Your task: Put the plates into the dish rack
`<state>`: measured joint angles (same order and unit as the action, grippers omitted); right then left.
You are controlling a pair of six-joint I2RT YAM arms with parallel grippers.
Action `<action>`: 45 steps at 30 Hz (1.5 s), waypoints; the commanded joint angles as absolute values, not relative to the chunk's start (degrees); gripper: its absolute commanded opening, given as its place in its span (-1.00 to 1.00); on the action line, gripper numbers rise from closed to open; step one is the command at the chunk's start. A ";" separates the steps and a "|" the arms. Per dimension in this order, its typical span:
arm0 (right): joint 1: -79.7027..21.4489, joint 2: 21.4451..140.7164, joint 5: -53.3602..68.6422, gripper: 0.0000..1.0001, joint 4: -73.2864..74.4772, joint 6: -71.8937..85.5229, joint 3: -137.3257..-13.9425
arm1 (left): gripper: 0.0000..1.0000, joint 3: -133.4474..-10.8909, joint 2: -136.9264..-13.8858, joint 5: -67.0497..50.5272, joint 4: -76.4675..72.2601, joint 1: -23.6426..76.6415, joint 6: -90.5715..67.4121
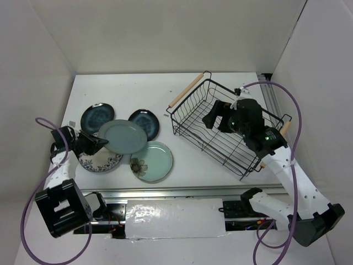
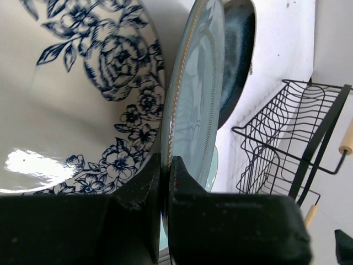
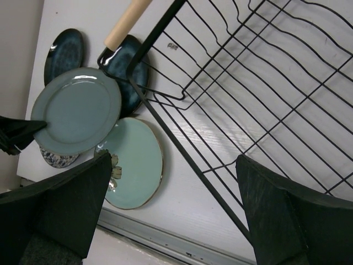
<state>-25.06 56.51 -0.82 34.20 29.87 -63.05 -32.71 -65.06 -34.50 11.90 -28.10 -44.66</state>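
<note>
My left gripper [image 1: 98, 143] is shut on the near-left rim of the grey-teal plate [image 1: 122, 136]. It holds the plate just over the white plate with blue flowers [image 1: 99, 161]. In the left wrist view the jaws [image 2: 165, 163] pinch the grey-teal plate's edge [image 2: 196, 94], with the floral plate [image 2: 83, 83] to the left. The mint flower plate [image 1: 151, 161] lies flat at the front. Two dark navy plates [image 1: 98, 117] [image 1: 144, 122] lie behind. My right gripper [image 1: 217, 121] is open and empty, hovering over the black wire dish rack [image 1: 190, 124]. The rack holds no plates.
The rack's wooden handles stand at its far left [image 1: 185, 91] and right [image 1: 285, 127] ends. White walls close in the table on three sides. A metal rail [image 1: 165, 190] runs along the table's front edge. The right wrist view shows the rack's base wires [image 3: 248, 83] and the mint plate [image 3: 135, 163].
</note>
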 commanded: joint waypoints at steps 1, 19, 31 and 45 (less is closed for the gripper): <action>-25.93 56.51 -2.55 1.00 34.45 28.30 -66.27 | -1.00 -40.24 -61.80 -42.26 13.00 -28.48 -41.24; -29.97 61.87 20.36 1.00 31.65 20.39 -79.18 | -1.00 -75.66 -58.62 -71.88 29.62 -26.55 -24.79; -33.66 71.10 30.41 0.94 23.12 23.90 -84.81 | -1.00 -81.21 -60.47 -79.54 26.99 -16.79 -30.31; -34.19 77.86 45.34 0.70 19.35 26.01 -89.03 | -1.00 -77.35 -62.49 -77.26 22.77 -9.41 -31.81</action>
<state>-33.78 76.29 38.81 22.92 25.06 -86.21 -77.12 -62.50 -74.65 27.99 -10.87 -28.91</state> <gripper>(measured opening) 0.877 0.145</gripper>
